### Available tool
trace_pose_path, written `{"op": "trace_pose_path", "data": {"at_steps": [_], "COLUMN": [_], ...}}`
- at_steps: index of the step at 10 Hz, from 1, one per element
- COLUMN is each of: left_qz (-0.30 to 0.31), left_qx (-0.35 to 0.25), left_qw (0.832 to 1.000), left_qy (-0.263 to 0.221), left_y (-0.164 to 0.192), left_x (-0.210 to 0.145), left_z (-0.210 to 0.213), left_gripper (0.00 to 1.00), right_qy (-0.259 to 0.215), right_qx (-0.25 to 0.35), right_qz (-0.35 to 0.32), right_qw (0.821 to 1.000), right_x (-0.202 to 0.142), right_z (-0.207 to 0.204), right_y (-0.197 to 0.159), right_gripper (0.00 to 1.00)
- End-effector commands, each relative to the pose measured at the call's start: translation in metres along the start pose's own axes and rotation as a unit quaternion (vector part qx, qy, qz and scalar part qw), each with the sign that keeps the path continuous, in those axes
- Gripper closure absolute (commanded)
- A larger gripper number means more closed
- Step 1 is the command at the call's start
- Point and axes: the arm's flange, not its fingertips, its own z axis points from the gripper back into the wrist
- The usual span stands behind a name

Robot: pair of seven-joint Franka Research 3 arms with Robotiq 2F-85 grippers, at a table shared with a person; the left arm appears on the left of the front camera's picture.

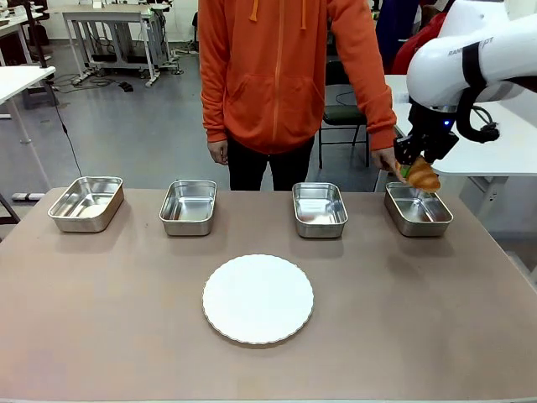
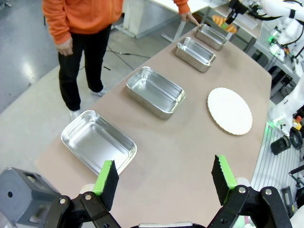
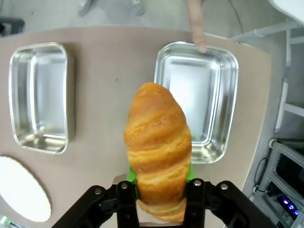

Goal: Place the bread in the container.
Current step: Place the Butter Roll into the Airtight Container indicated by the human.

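The brown worktop (image 1: 101, 319) carries everything, with a person in an orange hoodie (image 1: 285, 67) standing at its far edge. The right arm (image 1: 478, 59) reaches in over the far right corner; part of a printed word shows on its white casing, too cut off to read.

A round white plate (image 1: 258, 299) with a scalloped rim lies in the middle of the worktop, nearer the robot. Beyond it four shiny steel trays stand in a row along the far side: the far-left tray (image 1: 86, 202), the second tray (image 1: 188, 206), the third tray (image 1: 319, 209), and the container (image 1: 418, 209) at the right end. All four are seen bare inside.

The person's hand (image 1: 384, 159) hangs by the far rim of the container; in the right wrist view one finger (image 3: 195, 23) touches that rim.

The right gripper (image 1: 413, 172) hovers above the container's near left part, its fingers closed on the bread (image 1: 422, 177), a golden-brown croissant. In the right wrist view the bread (image 3: 157, 142) stands up between the green pads, clamped at its lower end, its tip over the container's left rim. It is in the air, not touching the container.

The left gripper (image 2: 164, 183) is above the left end of the worktop, fingers spread wide with nothing between them.
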Motion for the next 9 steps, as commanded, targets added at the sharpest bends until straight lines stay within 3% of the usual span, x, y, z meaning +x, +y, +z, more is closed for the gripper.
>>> {"op": "trace_pose_path", "data": {"at_steps": [1,9], "left_qz": [-0.006,-0.006], "left_qx": [-0.002,-0.002], "left_qw": [1.0,1.0], "left_qy": [-0.004,-0.004], "left_y": [-0.003,-0.003], "left_x": [0.002,0.002], "left_z": [0.0,0.0], "left_gripper": [0.0,0.0], "right_qy": [-0.01,-0.008], "right_qx": [0.006,0.012], "right_qz": [-0.029,-0.051], "right_qw": [1.0,0.999], "right_x": [0.013,0.019], "right_z": [-0.014,-0.076], "right_y": [-0.01,-0.044], "right_gripper": [0.59,0.59]}}
